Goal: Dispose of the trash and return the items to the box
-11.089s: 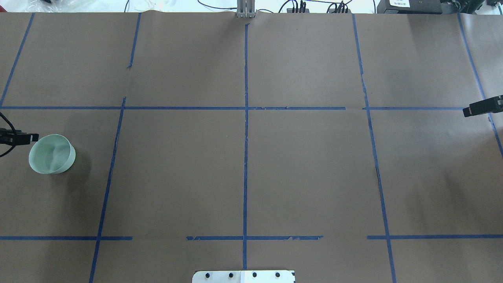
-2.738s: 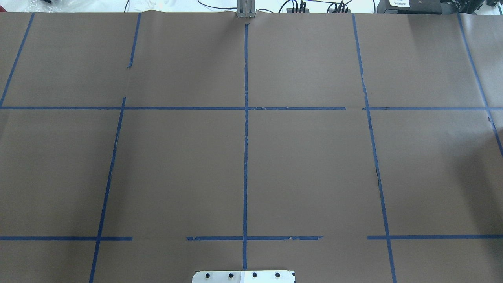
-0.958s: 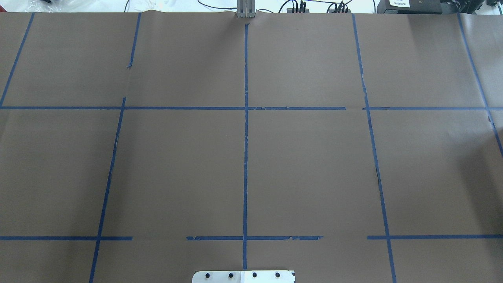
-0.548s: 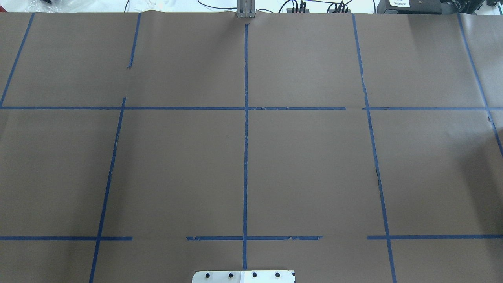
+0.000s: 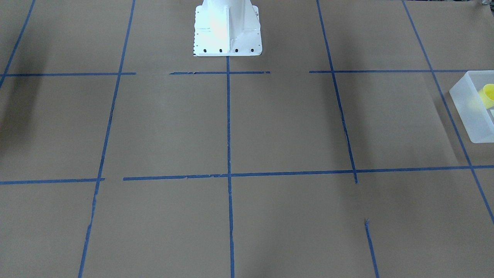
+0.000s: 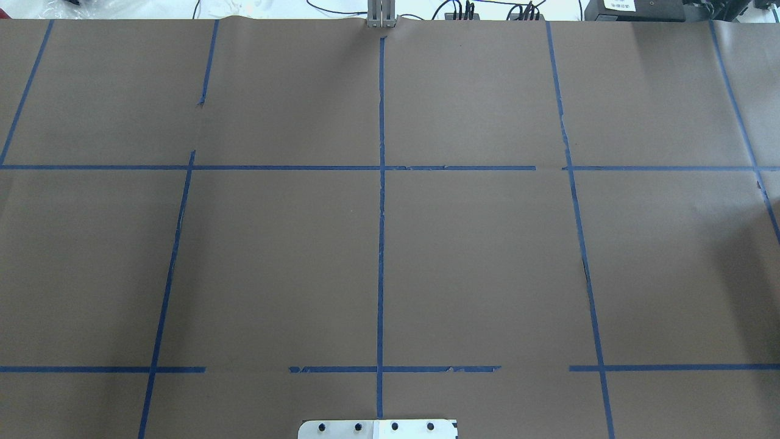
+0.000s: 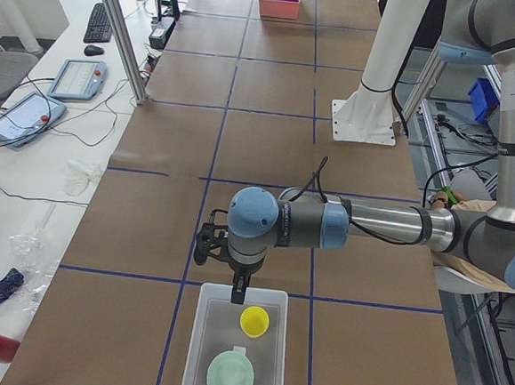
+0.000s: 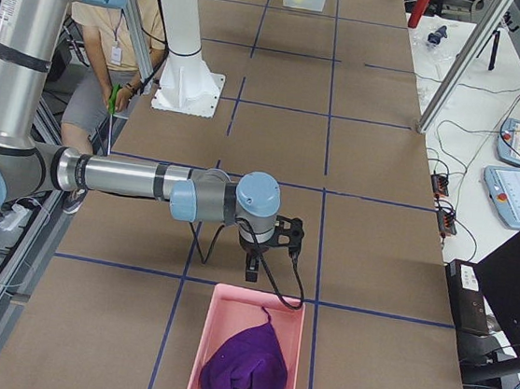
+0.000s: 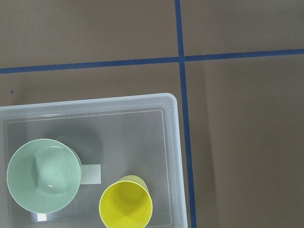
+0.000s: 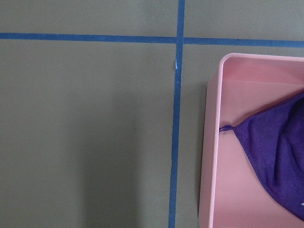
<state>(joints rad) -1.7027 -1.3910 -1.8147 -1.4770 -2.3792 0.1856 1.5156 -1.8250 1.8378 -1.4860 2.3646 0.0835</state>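
1. My left gripper [image 7: 237, 296] points straight down above the box [image 7: 193, 352], over the rim at the box's 12 o'clock edge in the left-side view. It shows only in that view, so I cannot tell whether its fingers stand wide or narrow. I see nothing between them.
2. The yellow cup [image 9: 126, 207] stands upright inside the box, mouth up. In my left wrist view it sits toward the box's 5 o'clock corner, close to the wall there.
3. A pale green cup [image 9: 43, 175] is in the box too, at roughly 10 o'clock from the yellow cup. The two stand near each other, but they do not touch.
4. The box rests on the brown-papered table [image 6: 274, 262] at the end on my left. In the front-facing view it is cut off by the frame at 3 o'clock.
5. My right gripper [image 8: 251, 272] points down at the table's other end, just off the 12 o'clock edge of a pink bin [image 8: 193, 356] in the right-side view. Here also I cannot tell how far its fingers are parted.
6. A purple cloth [image 8: 242, 371] lies crumpled in the pink bin.
7. Blue tape lines [image 6: 381, 244] mark the paper into squares.
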